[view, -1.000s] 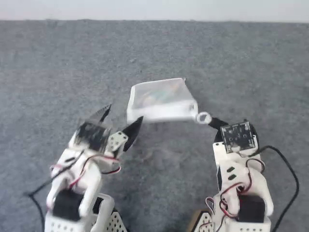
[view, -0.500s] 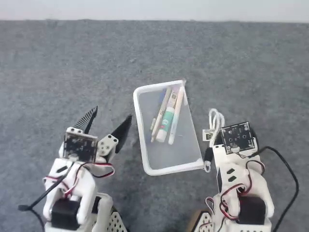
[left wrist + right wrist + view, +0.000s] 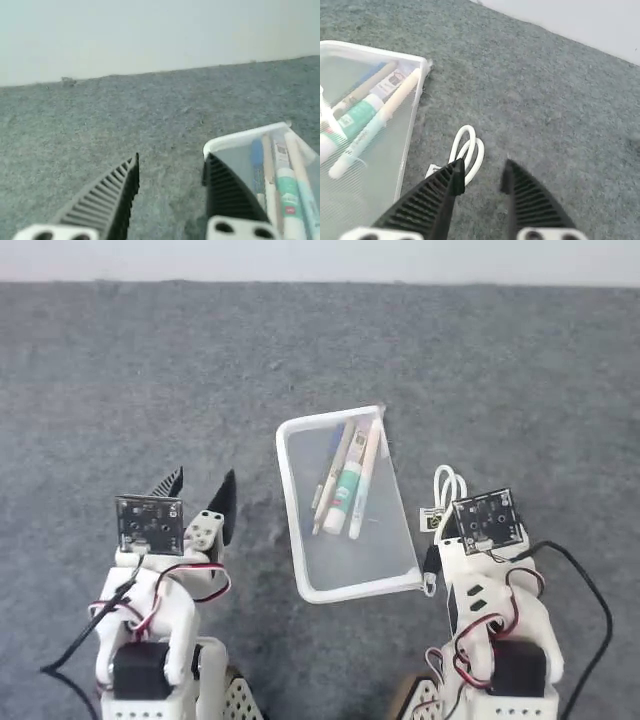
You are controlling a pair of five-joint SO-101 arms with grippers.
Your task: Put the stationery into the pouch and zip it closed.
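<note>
Mesh pouch [image 3: 355,555] lies flat, stationery [image 3: 345,490] inside — left gripper [image 3: 203,476] agape nearby.

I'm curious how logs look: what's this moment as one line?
pouch flat, pens inside | left gripper open, beside pouch | right gripper open, by white cord

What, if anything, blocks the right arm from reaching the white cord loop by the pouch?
Probably nothing, so yes: the right end effector hangs open right by the white cord loop, which lies on bare carpet beside the pouch.
</note>
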